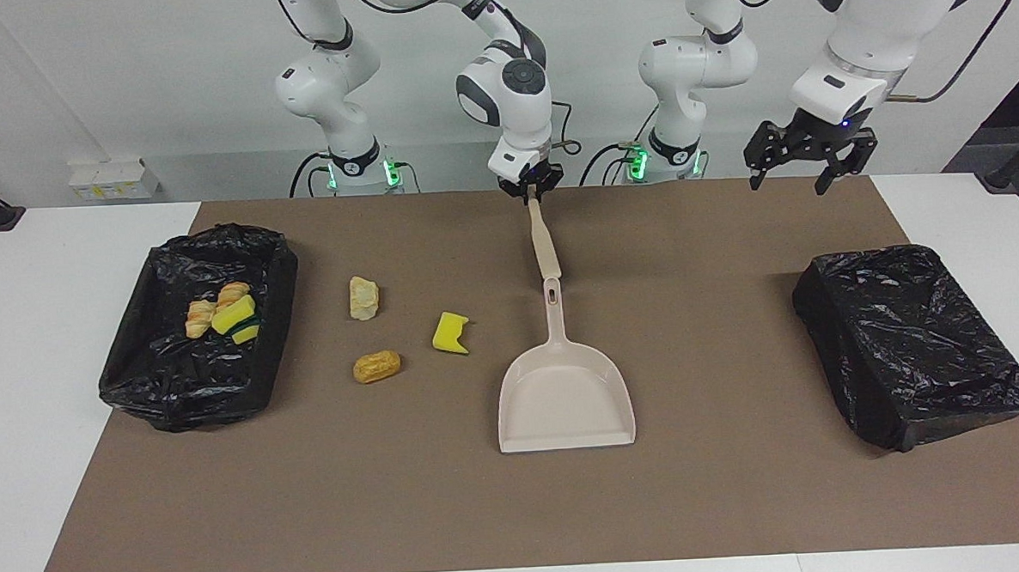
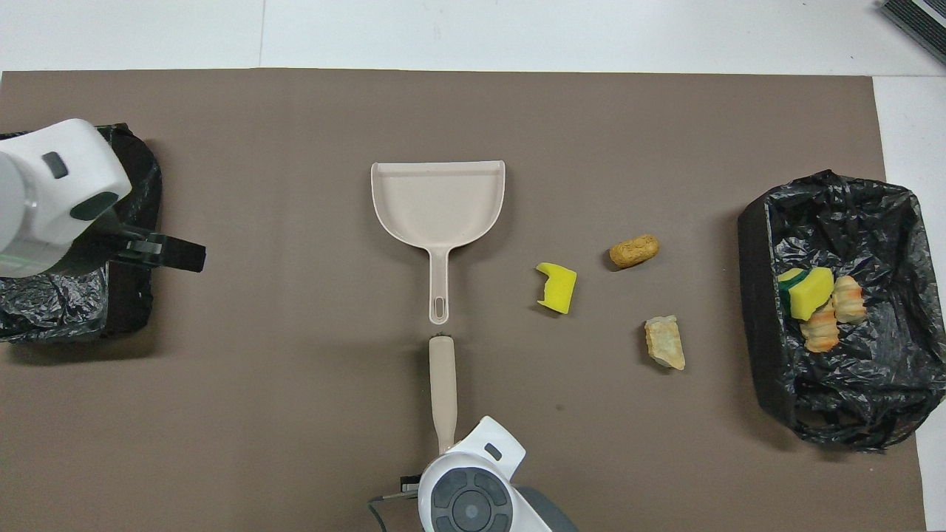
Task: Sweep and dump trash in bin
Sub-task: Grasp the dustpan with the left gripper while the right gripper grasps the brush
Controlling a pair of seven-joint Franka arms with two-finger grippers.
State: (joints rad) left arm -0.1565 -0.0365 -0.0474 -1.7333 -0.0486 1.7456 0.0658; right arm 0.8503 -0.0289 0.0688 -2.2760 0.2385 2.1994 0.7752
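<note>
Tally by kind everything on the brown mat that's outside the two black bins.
Yellow sponge chunk: 1
Bread roll: 1
Pale crumbly lump: 1
Dustpan: 1
Brush: 1
Total: 5

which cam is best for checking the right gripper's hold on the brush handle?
Facing view: the right gripper shows shut on the end of the brush nearest the robots. In the overhead view the arm's wrist covers that gripper; only the brush's free length shows.

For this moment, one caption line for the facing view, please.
Right pincer shut on brush handle; three scraps on mat, dustpan waiting.
</note>
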